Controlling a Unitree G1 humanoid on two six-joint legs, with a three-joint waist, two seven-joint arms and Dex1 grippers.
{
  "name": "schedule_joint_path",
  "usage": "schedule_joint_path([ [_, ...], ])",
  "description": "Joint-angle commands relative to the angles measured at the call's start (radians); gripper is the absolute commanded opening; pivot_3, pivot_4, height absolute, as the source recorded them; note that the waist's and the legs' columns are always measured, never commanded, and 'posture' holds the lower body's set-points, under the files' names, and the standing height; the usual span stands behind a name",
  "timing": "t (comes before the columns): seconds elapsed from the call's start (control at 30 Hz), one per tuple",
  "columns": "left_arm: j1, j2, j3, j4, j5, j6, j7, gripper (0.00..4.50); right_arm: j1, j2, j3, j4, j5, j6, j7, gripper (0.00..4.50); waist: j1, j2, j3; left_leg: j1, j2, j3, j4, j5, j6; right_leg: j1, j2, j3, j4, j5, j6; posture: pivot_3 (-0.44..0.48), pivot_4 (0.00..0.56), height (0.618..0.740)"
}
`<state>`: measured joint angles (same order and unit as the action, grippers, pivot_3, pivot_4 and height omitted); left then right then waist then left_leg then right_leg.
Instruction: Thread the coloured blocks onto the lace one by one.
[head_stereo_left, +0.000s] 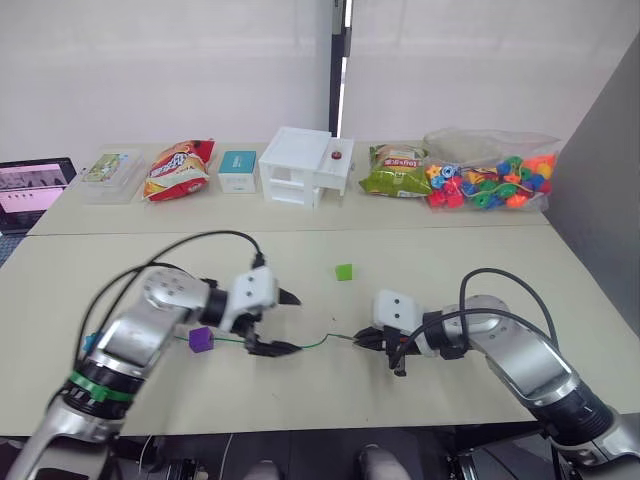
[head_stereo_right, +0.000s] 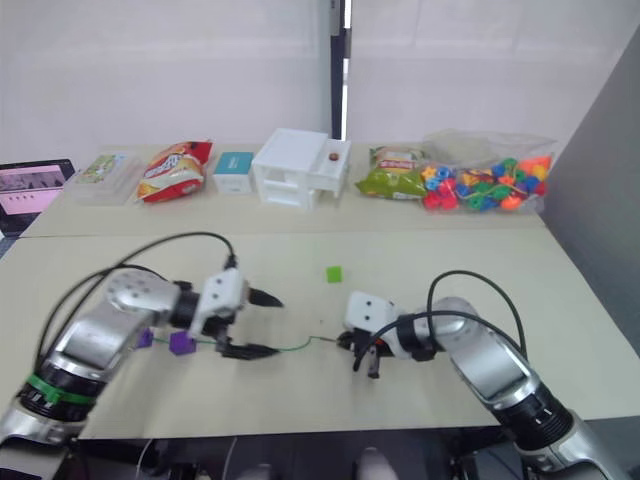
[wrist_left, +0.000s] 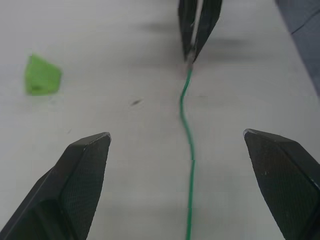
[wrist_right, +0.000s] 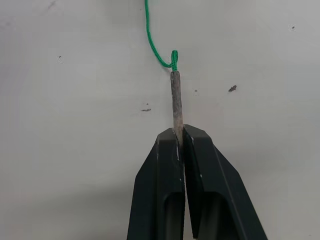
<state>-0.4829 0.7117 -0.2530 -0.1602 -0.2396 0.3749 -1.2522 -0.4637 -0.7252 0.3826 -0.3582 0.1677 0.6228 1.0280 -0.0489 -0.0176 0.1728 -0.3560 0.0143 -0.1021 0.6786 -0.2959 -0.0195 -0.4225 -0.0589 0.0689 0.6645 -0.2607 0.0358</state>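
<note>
Black fingers (wrist_right: 197, 165) of the right end effector (wrist_right: 180, 137) are pressed together on the stiff brownish tip (wrist_right: 175, 100) of the lace (wrist_left: 186, 125), pinching it low over the pale surface (head_stereo_left: 450, 270). From the tip, the green cord runs across the surface toward the left end effector (head_stereo_left: 285, 322), whose two fingers (wrist_left: 82, 170) are spread wide with nothing between them but the lace lying on the surface below. In the head views the left end effector hovers just over the cord's middle stretch, facing the right one, with a short length of lace between them. One purple block (head_stereo_left: 201, 339) sits on the lace just beside the left end effector, on its outer side; a second purple block (head_stereo_right: 145, 339) lies a little farther out, partly hidden by the left arm. A light green block (head_stereo_left: 344, 271) rests loose on the surface, beyond the lace and roughly between the two end effectors. Along the far edge stand a clear bag of mixed beads (head_stereo_left: 490, 180), a green snack bag (head_stereo_left: 395, 170), a white drawer unit (head_stereo_left: 300, 165), a small teal box (head_stereo_left: 238, 170), a red snack bag (head_stereo_left: 178, 168) and a clear tray (head_stereo_left: 110, 172).
</note>
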Motion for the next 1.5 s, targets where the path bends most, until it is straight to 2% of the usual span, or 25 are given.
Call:
schedule_joint_path([
  [0.03,-0.002,-0.023,-0.015,-0.018,0.025,-0.003,0.046,4.49,-0.028,0.003,0.009,-0.040,-0.003,0.025,0.005,0.00,0.001,0.000,0.000,0.000,0.000,0.000,0.000,0.000,0.000,0.000,0.000,0.000,0.000,0.000,0.000,0.000,0.150,0.740],
  [0.13,-0.032,-0.109,-0.068,0.043,0.054,-0.027,0.082,4.49,-0.065,0.009,0.049,-0.056,-0.015,0.071,0.012,0.00,0.008,0.000,0.000,0.000,-0.001,0.000,0.001,0.000,0.000,0.001,-0.001,0.000,0.000,0.000,0.000,0.000,0.150,0.740],
  [0.27,-0.042,-0.152,-0.097,0.085,0.069,-0.052,0.076,4.49,-0.087,0.012,0.066,-0.059,-0.013,0.098,0.011,0.00,0.009,0.000,0.000,0.000,-0.001,0.000,0.001,0.000,0.000,0.001,-0.001,0.000,-0.001,0.000,0.000,0.000,0.150,0.740],
  [0.37,-0.048,-0.179,-0.111,0.105,0.075,-0.062,0.073,3.72,-0.091,0.010,0.070,-0.064,-0.011,0.109,0.011,0.00,0.009,0.000,0.000,-0.001,-0.001,-0.001,0.001,0.000,0.000,0.000,-0.001,0.000,0.000,0.000,0.000,0.000,0.150,0.740],
  [0.73,-0.054,-0.185,-0.112,0.113,0.082,-0.066,0.065,0.03,-0.091,0.003,0.068,-0.072,-0.006,0.119,0.013,0.00,0.008,0.000,0.000,-0.001,-0.001,-0.001,0.001,0.000,0.000,0.000,-0.001,0.000,-0.001,0.000,0.000,0.000,0.150,0.740],
  [1.17,-0.045,-0.177,-0.102,0.106,0.073,-0.059,0.056,0.03,-0.069,0.004,0.066,-0.084,-0.004,0.101,0.005,0.00,0.007,0.000,0.000,-0.001,-0.001,-0.001,0.001,0.000,0.000,0.000,-0.001,0.000,-0.001,0.000,0.000,0.000,0.150,0.740],
  [1.23,-0.037,-0.163,-0.095,0.102,0.073,-0.061,0.050,0.00,-0.047,0.001,0.033,-0.102,0.004,0.115,-0.021,0.71,0.007,0.000,0.000,-0.001,-0.001,-0.001,0.001,0.000,0.000,0.000,-0.001,0.000,-0.001,0.000,0.000,0.000,0.150,0.740],
  [1.37,-0.014,-0.115,-0.074,0.087,0.069,-0.056,0.045,0.00,0.042,0.014,-0.112,-0.175,0.084,0.215,-0.093,2.03,0.009,0.000,0.000,-0.001,-0.001,-0.001,0.001,0.000,0.000,0.001,-0.001,0.000,-0.001,0.000,0.000,0.000,0.150,0.740],
  [1.5,0.030,-0.057,-0.024,0.057,0.044,-0.022,0.046,0.00,0.148,0.179,-0.322,-0.251,0.176,0.328,-0.274,3.42,0.007,0.000,0.000,-0.001,-0.001,-0.001,0.000,0.000,0.000,0.000,-0.001,0.000,0.000,0.000,0.000,0.000,0.150,0.740],
])
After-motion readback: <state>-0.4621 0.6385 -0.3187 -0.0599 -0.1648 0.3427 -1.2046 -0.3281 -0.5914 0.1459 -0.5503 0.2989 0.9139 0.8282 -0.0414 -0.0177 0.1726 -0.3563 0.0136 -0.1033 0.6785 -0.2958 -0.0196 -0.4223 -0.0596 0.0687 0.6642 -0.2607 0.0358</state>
